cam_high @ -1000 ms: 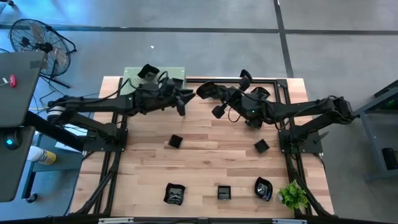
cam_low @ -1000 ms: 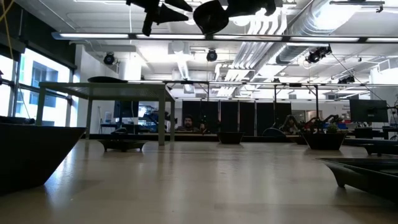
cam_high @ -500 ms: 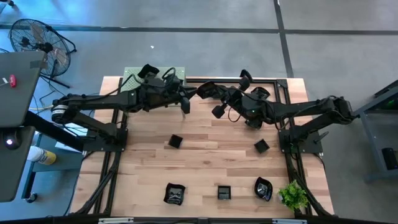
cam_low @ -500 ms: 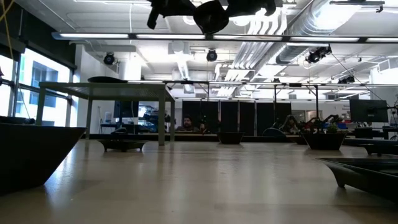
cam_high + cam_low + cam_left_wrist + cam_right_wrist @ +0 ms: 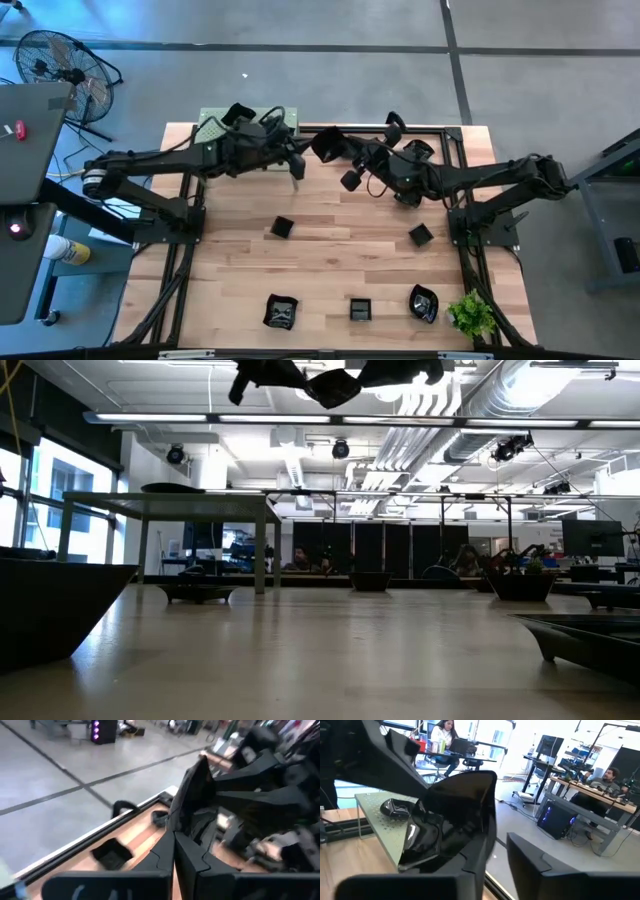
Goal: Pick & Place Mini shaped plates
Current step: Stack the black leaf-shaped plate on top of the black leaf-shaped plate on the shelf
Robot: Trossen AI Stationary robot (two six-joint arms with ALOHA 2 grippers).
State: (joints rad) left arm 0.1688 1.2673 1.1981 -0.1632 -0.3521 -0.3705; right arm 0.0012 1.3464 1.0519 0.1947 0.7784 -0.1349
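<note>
Wooden table (image 5: 330, 250) under you carries five mini shaped plates; a sixth plate (image 5: 326, 146) hangs high at the back edge, clamped in your left gripper. Right gripper, fingers opening to let go, sits close beside it: a bump could knock it loose. Since earlier, the plate has tilted and shifted leftward.

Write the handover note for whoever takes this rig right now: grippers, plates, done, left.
Right gripper: raised over the table's far edge, opening to let go of a black mini plate.
Left gripper: raised right beside it, fingers closed on the plate.
Loose plates on the table: two mid-table, three along the near edge; one more on the green pad.
Done: one plate lifted.
Left: place it, then the rest.
</note>
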